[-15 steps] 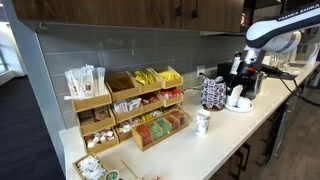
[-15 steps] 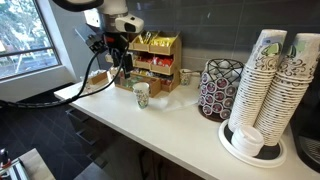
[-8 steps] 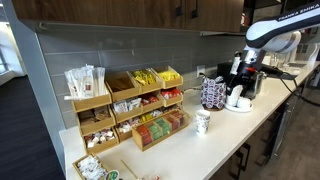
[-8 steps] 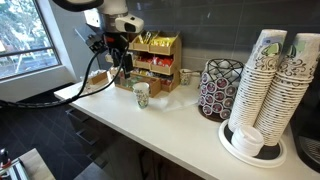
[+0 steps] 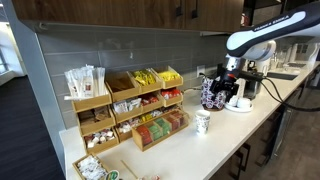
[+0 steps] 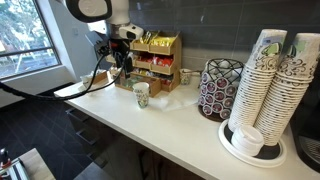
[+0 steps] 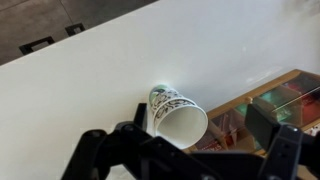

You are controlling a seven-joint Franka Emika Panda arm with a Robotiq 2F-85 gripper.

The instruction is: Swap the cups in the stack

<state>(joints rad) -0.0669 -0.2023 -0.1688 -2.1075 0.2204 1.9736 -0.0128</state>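
1. Stack [image 6: 141,94]: small white paper cups with faint print, nested so that they read as a single cup. It stands upright on the white counter [image 6: 190,125], just in front of the wooden snack rack [image 6: 157,60].
2. Gripper [image 7: 190,160]: jaws spread wide and holding nothing. It hovers above the stack, apart from it. In the wrist view the open cup mouth shows between the two dark fingers [image 7: 97,152].
3. Patterned container [image 6: 221,88]: dark, on the counter, well apart from the stack, beside the tall cup columns [image 6: 275,75].
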